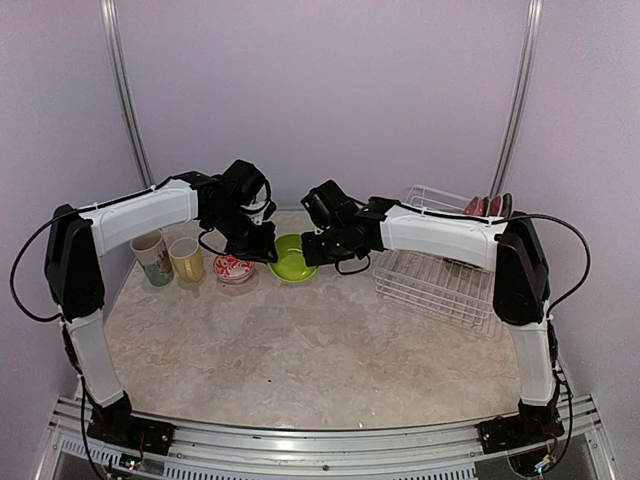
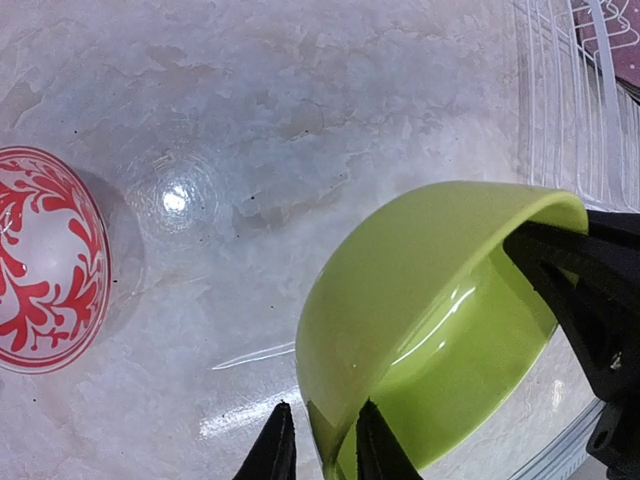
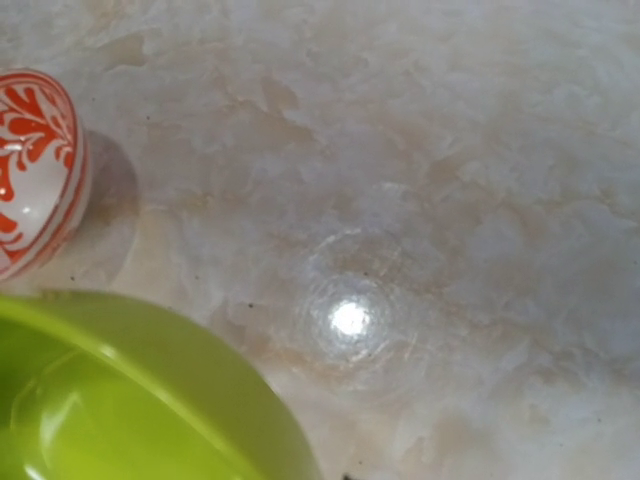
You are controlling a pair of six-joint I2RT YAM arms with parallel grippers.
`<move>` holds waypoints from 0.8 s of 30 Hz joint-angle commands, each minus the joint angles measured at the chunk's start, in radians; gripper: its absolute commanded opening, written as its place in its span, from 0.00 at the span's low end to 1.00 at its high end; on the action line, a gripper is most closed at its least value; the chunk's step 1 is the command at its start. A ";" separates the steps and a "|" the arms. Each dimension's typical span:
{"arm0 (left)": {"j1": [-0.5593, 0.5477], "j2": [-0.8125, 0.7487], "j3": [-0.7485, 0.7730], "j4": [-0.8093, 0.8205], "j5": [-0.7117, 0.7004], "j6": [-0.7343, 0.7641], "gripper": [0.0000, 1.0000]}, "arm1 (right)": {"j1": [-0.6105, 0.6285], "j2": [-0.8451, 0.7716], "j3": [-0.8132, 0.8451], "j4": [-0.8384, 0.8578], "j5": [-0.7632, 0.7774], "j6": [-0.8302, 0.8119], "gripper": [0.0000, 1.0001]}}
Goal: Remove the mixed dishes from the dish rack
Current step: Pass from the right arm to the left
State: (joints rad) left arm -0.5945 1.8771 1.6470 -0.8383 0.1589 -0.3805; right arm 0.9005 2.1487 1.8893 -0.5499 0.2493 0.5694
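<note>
Lime-green bowl (image 2: 430,290), tilted over the marble-patterned table (image 2: 300,120): we see the left gripper (image 2: 322,412) closing on its near rim, one finger inside and one outside. The right gripper (image 1: 318,250) has a finger inside the far rim, and most likely grips it. The small white-and-red bowl (image 2: 45,260) sits to the left, the dish rack (image 1: 440,280) to the right.

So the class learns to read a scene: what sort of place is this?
Probably a robot lab bench staged as a kitchen counter: two arms bolted to a marble-look table, a white wire dish rack, a lime-green bowl and a yellow cup.
</note>
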 commanded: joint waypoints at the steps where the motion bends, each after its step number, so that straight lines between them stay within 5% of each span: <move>1: -0.007 0.026 0.030 -0.034 -0.052 0.015 0.19 | 0.021 0.020 0.045 0.007 0.015 0.016 0.00; 10: -0.009 0.017 0.029 -0.033 -0.061 0.023 0.00 | 0.034 0.041 0.080 -0.015 0.018 0.013 0.00; 19: 0.045 0.010 0.029 -0.031 -0.023 0.001 0.00 | 0.028 -0.013 0.042 -0.040 0.073 0.008 0.55; 24: 0.108 0.015 0.043 -0.045 -0.005 -0.017 0.00 | 0.022 -0.113 -0.026 -0.047 0.154 -0.004 0.69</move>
State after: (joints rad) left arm -0.5438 1.8915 1.6558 -0.8677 0.1444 -0.3851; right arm 0.9268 2.1494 1.9175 -0.5545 0.3153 0.5800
